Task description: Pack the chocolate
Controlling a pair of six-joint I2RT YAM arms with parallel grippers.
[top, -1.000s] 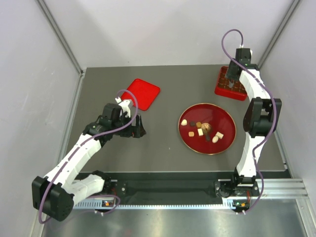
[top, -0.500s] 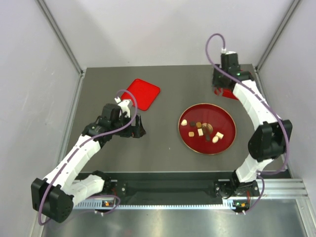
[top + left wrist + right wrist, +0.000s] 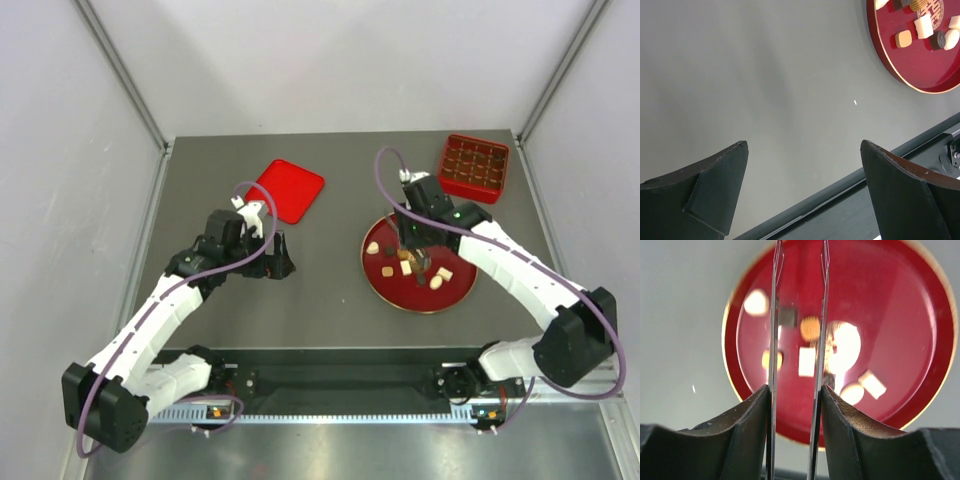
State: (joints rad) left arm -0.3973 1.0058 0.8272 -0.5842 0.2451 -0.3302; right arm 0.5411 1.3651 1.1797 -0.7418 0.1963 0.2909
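**Top view:** Left gripper (image 3: 279, 258) sits over the grey table (image 3: 330, 330), near a flat red lid (image 3: 290, 190). How far it is open can't be read from here. Right gripper (image 3: 417, 250) hangs above the red plate (image 3: 400, 297). The chocolate (image 3: 387, 271) lies loose on that plate. A red compartment box (image 3: 474, 168) is at far right, contents too small to tell.

**Left wrist:** Fingers are spread wide with nothing between them. The plate is cut off at the top right corner. A few pieces show on it.

**Right wrist:** Fingers are clamped on thin metal tongs (image 3: 773, 340). The blades are parallel with a gap between, and the tips run out of frame at the top. The plate and pieces below are blurred, with glare at centre.
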